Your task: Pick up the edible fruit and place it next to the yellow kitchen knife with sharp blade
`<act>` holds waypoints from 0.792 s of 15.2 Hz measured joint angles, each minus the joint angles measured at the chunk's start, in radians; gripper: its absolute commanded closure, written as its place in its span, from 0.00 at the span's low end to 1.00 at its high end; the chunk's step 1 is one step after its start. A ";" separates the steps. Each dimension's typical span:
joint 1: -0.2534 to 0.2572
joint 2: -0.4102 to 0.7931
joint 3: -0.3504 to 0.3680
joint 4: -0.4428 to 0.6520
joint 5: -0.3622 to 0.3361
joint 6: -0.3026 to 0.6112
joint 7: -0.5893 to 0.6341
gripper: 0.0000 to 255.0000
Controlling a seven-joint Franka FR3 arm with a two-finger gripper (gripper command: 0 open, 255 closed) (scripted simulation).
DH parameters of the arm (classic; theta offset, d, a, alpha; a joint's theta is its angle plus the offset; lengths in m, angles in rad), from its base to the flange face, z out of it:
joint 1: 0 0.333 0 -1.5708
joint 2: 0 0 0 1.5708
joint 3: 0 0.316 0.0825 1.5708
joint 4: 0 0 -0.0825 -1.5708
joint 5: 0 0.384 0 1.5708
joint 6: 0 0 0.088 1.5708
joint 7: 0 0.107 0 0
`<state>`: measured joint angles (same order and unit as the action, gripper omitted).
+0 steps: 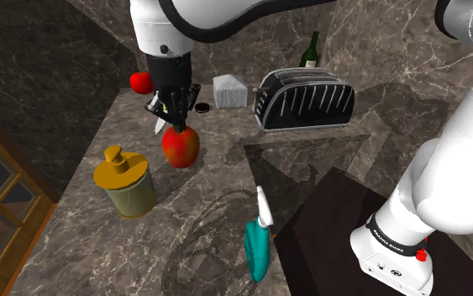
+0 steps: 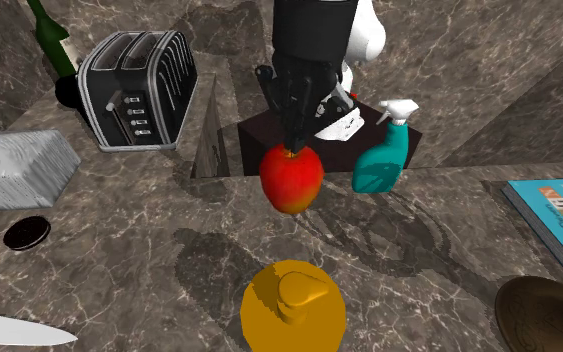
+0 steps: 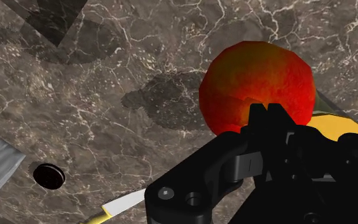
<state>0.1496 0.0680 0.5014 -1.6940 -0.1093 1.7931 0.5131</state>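
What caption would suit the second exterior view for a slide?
Black gripper holding a red fruit over the dark veined counter, with a toaster and a teal spray bottle nearby.

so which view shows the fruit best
The second exterior view: the red fruit shows nearly whole, close up. The shoulder view shows it farther off; in the wrist view the gripper hides part of it.

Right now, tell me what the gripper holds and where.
The gripper holds the red fruit by its top, at the stem end; the fruit hangs below, off the counter.
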 measured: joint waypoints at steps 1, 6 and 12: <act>0.000 0.000 0.000 0.011 0.000 -0.011 -0.001 1.00; 0.005 0.011 0.003 0.091 -0.004 -0.082 -0.002 1.00; -0.033 0.097 -0.035 0.143 -0.037 -0.051 -0.073 1.00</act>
<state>0.1165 0.1647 0.4667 -1.5510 -0.1462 1.7419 0.4403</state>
